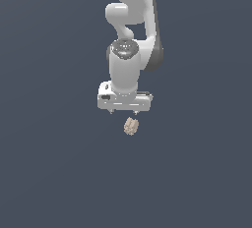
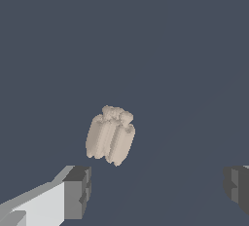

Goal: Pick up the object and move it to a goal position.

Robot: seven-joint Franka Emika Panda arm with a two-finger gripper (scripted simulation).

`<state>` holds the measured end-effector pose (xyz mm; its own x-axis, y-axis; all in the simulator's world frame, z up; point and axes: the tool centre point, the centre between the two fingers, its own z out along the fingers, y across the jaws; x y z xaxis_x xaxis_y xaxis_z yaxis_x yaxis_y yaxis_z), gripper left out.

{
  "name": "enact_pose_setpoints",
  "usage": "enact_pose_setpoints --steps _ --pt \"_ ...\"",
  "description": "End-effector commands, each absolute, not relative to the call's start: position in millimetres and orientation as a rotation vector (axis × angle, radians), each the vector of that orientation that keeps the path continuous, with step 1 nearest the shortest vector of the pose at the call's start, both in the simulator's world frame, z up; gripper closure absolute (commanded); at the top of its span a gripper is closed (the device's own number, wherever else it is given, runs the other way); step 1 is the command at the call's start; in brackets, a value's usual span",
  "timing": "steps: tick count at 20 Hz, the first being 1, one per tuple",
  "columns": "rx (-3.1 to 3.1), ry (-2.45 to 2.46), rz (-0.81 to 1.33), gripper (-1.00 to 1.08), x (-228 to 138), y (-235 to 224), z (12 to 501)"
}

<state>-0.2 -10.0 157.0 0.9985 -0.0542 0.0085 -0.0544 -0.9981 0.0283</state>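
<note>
the gripper (image 2: 158, 191) has its fingers (image 2: 78, 191) spread wide and released, with a broad gap between the two dark pads and nothing held or touched between them. the object (image 2: 111, 135), a tan, lumpy, ridged nugget, lies alone on the plain dark grey worktop (image 2: 185, 49), beyond the fingertips and nearer the one finger than the other. in the exterior view the white arm (image 1: 129, 40) reaches down with the gripper (image 1: 124, 111) pointing at the worktop (image 1: 49, 163), and the object (image 1: 131, 126) sits just beside the white hand body, apart from it. from that view the fingers are mostly hidden under the hand, only small stubs showing. in the wrist view one finger is cut off at the picture's edge, so its shape is hard to make out.
</note>
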Motion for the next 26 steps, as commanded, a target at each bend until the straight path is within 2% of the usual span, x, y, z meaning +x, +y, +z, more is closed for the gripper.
enact_pose_setpoints --steps 1,13,26 --pt "3.114 -0.144 0.011 -0.92 0 -5 149" --pt "3.100 -0.487 0.003 -0.92 2 20 103" --pt "3.090 -0.564 -0.001 -0.92 2 26 89"
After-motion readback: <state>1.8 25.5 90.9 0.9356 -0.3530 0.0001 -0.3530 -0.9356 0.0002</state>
